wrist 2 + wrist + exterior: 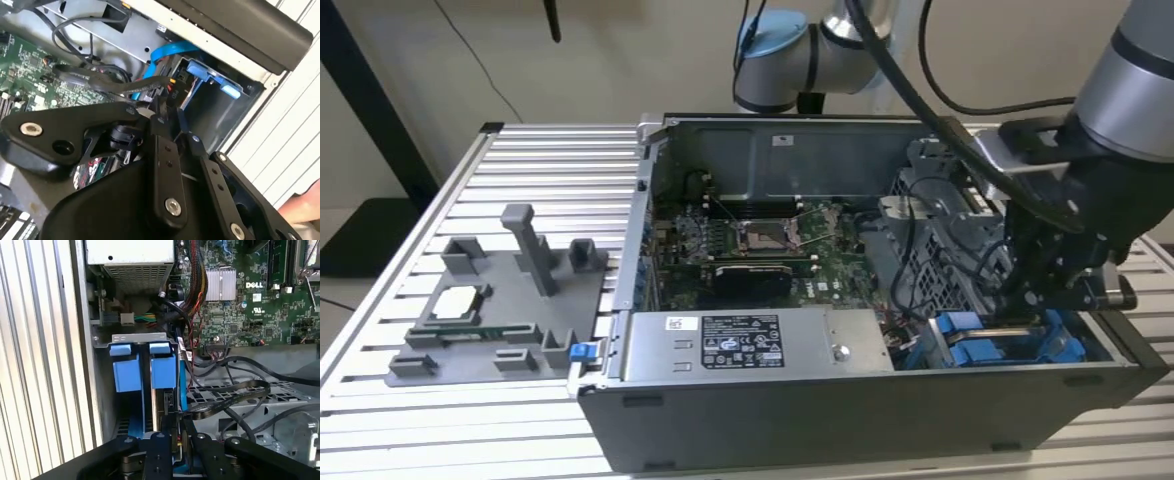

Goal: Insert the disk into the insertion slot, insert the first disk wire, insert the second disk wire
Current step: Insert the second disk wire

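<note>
In the first wrist view the disk (163, 371), held in its blue frame, stands inside the insertion slot (139, 338) beside a second blue frame (125, 374). My gripper (177, 424) hangs at the disk's rear edge with its fingers at the plug of a black flat wire (227, 396). A blue wire (183, 390) runs along the disk toward the fingers. In the second wrist view the gripper (167, 111) lets go of that black plug (150, 93) at the disk's end, near the blue frame (210, 75). In the exterior view the gripper (1027, 305) reaches down into the blue-edged cage (987, 345).
The open computer case (854, 400) sits on a slatted metal table (520, 150). Its grey power-supply box (734, 345) lies at the front, the motherboard (747, 245) behind. Loose black cables (947, 250) crowd the cage. A grey fixture (494, 300) holding parts stands on the exterior view's left.
</note>
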{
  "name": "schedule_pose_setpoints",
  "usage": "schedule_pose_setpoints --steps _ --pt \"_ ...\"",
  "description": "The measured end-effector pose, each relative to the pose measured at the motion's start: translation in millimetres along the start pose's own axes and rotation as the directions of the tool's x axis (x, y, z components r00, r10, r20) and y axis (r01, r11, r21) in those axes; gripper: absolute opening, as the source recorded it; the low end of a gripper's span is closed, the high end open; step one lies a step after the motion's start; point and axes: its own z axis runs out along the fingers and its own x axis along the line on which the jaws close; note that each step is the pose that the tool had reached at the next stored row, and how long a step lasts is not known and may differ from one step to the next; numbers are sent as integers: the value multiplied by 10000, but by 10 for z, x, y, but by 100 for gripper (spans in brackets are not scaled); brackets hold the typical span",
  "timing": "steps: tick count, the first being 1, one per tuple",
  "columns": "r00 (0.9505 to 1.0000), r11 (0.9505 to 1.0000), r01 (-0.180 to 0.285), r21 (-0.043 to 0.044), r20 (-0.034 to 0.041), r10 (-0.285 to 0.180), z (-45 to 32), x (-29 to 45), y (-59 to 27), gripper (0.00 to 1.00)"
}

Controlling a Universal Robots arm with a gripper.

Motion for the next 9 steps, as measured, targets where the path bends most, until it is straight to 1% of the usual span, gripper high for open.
schedule_pose_setpoints --steps 5,9 --pt "10000 10000 0 0 -1 0 -203 -16 -22 100" --pt "10000 10000 0 0 1 0 -331 -27 -36 100"
